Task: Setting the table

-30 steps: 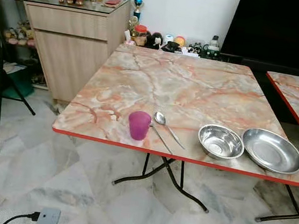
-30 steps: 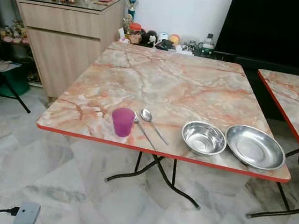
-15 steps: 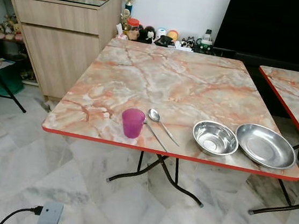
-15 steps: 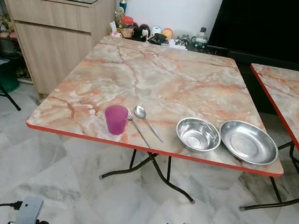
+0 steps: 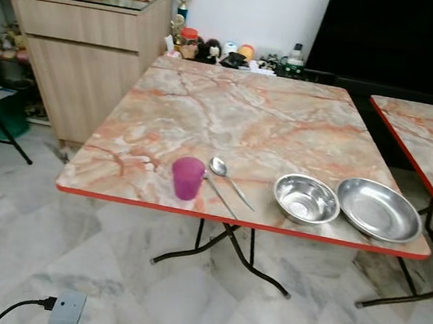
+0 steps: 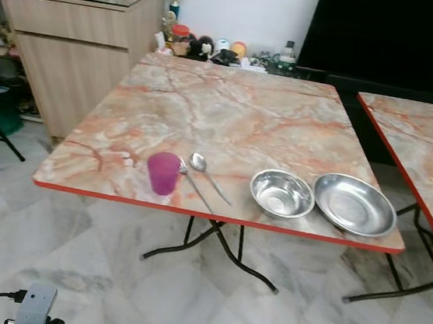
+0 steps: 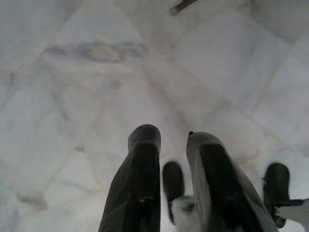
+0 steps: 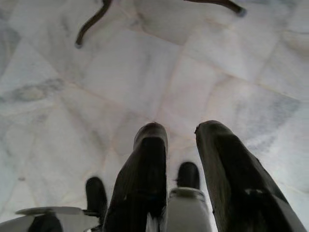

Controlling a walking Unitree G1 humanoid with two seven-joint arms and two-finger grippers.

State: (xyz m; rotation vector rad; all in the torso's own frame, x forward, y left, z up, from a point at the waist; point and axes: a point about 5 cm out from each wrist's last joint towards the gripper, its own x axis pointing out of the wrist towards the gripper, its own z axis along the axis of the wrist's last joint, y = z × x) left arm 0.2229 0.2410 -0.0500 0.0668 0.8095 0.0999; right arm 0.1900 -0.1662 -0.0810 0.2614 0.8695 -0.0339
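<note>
Both arms are hung low over the pale marble-tiled floor (image 7: 87, 72). The left gripper (image 7: 173, 137) is seen with its two black fingers spread slightly, nothing between them; the right gripper (image 8: 181, 128) likewise, parted and empty. Well ahead of and above both grippers, a square orange-veined marble-pattern folding table (image 5: 246, 111) carries five items along its near edge: a translucent purple plastic cup (image 5: 187, 178), a metal fork and spoon (image 5: 228, 180) just beside it, a small round steel bowl (image 5: 306, 200), and a wide shallow steel dish (image 5: 379, 210) touching the bowl.
</note>
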